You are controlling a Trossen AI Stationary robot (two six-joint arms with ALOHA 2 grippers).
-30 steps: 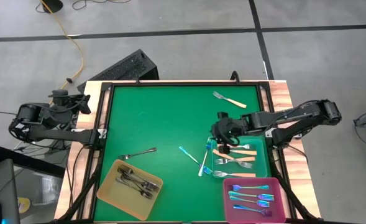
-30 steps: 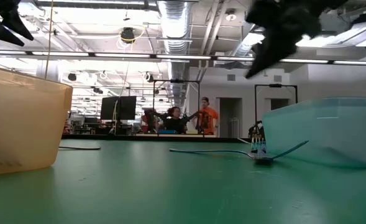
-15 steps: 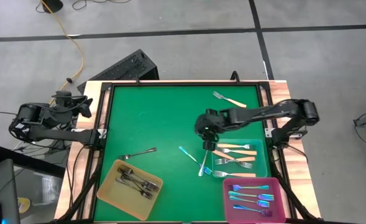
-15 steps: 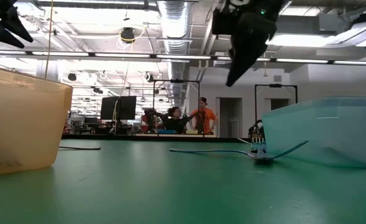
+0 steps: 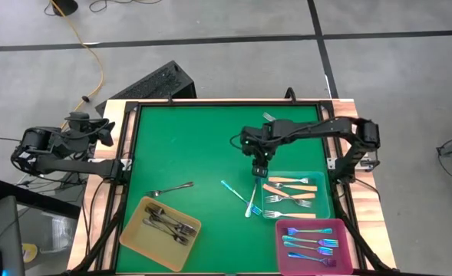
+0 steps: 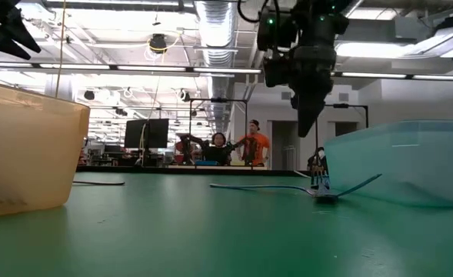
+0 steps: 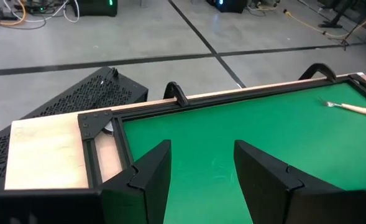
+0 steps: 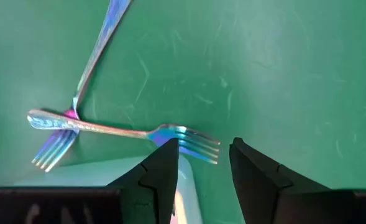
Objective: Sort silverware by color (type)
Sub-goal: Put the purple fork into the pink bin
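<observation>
Our right tool (image 5: 258,163) hangs over the green bench (image 5: 195,153), fingers (image 8: 164,165) spread apart and gripping nothing. Right below it, in the wrist view, two iridescent forks (image 8: 123,131) lie crossed on the mat, one fork's tines just ahead of the fingertips; in the high view they (image 5: 250,201) show as a small cross touching the teal tray (image 5: 327,201). That tray sits just beside the tool, on the side toward the bench's front edge, and holds five cream forks (image 5: 291,190). Another cream fork (image 5: 283,123) lies alone beyond the tool, near the far edge. The pink tray (image 5: 348,253), farther toward the front corner, carries four iridescent forks (image 5: 310,241). Well away from the tool, across the bench, a grey fork (image 5: 172,188) lies loose on the mat, and near it the yellow tray (image 5: 137,226) holds more grey forks (image 5: 170,225).

Our left tool (image 7: 198,171) waits off the bench's left side, fingers released and apart, empty, looking along the far rim.

In the low view the right tool (image 6: 307,92) points down above the crossed forks, with people (image 6: 230,148) far back in the room.
</observation>
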